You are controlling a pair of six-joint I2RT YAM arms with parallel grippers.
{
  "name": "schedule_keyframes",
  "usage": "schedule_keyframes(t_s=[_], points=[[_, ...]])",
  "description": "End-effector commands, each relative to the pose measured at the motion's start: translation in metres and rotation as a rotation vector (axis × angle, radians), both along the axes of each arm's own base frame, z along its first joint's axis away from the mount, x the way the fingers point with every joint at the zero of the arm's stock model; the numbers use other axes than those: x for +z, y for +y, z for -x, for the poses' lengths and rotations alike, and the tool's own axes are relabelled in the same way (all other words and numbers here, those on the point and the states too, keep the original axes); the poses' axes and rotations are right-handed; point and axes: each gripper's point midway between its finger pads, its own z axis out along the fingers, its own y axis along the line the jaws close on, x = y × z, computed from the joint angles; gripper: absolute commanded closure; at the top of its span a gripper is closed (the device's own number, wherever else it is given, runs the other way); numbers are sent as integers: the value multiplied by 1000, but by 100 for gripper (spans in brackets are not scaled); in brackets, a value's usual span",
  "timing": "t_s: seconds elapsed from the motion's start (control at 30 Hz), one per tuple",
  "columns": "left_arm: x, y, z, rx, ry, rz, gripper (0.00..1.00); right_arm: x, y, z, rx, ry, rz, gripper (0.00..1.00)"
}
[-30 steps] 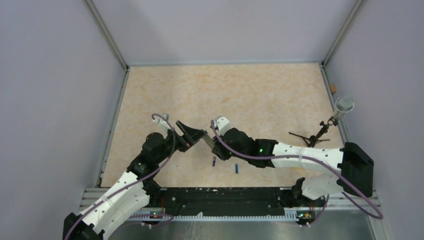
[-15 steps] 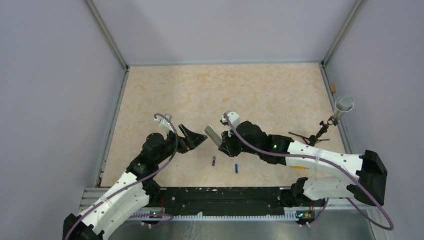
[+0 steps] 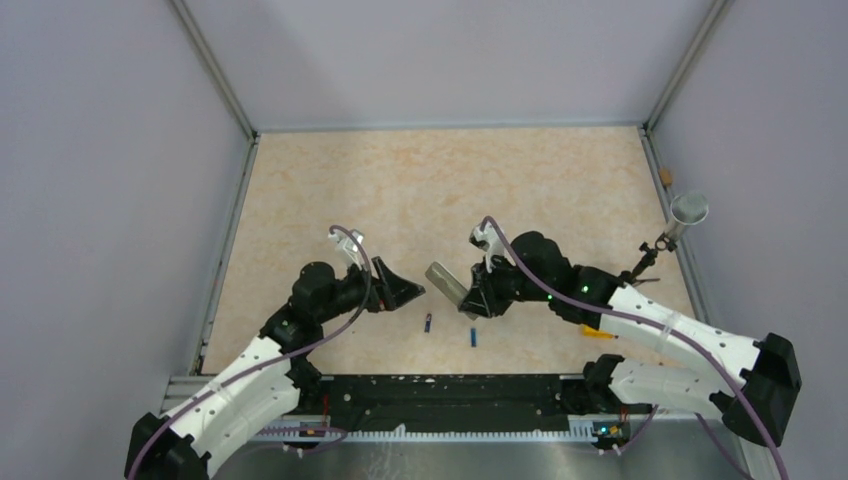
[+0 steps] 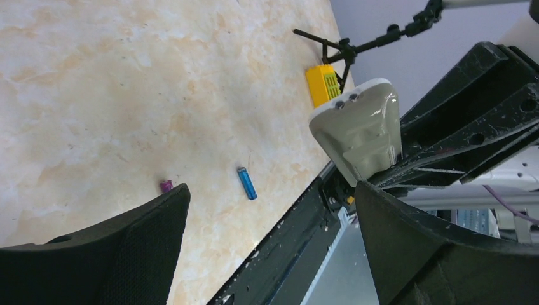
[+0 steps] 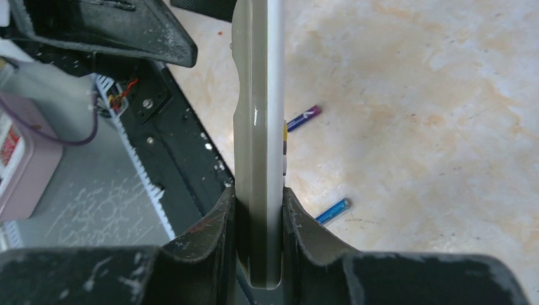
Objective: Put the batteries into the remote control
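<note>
My right gripper (image 3: 478, 298) is shut on the remote control (image 3: 444, 279) and holds it above the table, its grey back to the left. In the right wrist view the remote (image 5: 259, 127) stands edge-on between the fingers (image 5: 210, 229) of that gripper (image 5: 259, 219). A blue and a purple battery lie on the table below it, and they also show in the right wrist view (image 5: 303, 118) (image 5: 333, 211). My left gripper (image 3: 408, 292) is open and empty, just left of the remote. In the left wrist view the jaws of that gripper (image 4: 273, 248) stand wide, with the remote's end (image 4: 359, 136) and both batteries (image 4: 246, 183) ahead.
A small yellow piece (image 4: 323, 84) lies by a black tripod stand (image 3: 625, 275) with a grey cup (image 3: 688, 210) at the right edge. The black rail (image 3: 440, 390) runs along the near edge. Grey walls enclose the marbled table (image 3: 440, 190).
My left gripper stayed open. My right arm carried the remote to the right, away from the left gripper. The batteries have not moved.
</note>
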Motion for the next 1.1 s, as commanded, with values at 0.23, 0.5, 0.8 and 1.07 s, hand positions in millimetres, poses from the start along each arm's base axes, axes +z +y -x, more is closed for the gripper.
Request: schedule_keyframes(t_s=[0.23,0.5,0.8,1.07], points=[[43,-22,32,-300,-174,67,1,18,3,50,242,199,-218,100],[54,-30,62,-508,-190,125,1,29,14,69,368,258,-323,100],[66,-32,77,-593,-213,195,11,36,26,72,439,299,-395,100],[68,-32,86,-630,-212,213,24,39,34,70,464,333,-413,100]])
